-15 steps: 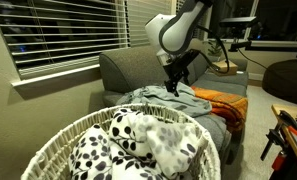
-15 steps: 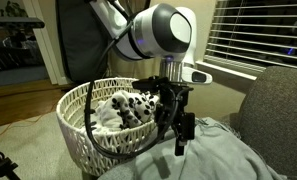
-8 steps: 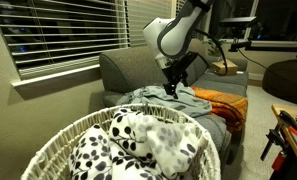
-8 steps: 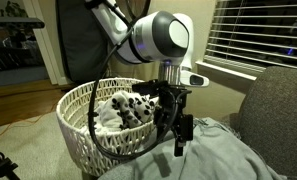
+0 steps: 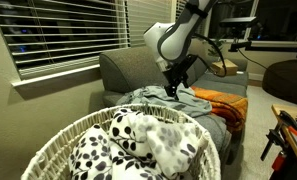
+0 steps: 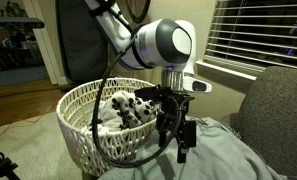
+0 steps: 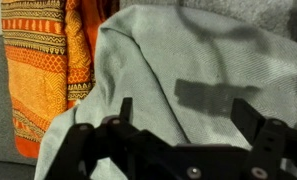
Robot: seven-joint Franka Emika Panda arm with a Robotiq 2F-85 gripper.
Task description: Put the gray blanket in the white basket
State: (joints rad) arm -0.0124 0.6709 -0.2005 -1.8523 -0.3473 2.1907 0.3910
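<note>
Nearest, the white basket [image 5: 58, 140] holds a spotted blanket [image 5: 138, 145]. Farther back on the sofa [image 5: 123, 70], the gray blanket [image 5: 193, 104] lies spread directly beneath the gripper [image 5: 172, 92], jaws wide apart, holding nothing; a straight descent should meet fabric.

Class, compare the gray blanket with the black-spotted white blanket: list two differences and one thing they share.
The gray blanket is plain; the spotted blanket is white with black spots. The gray blanket lies on the sofa; the spotted blanket sits inside the white basket. Both are soft, crumpled fabric.
</note>
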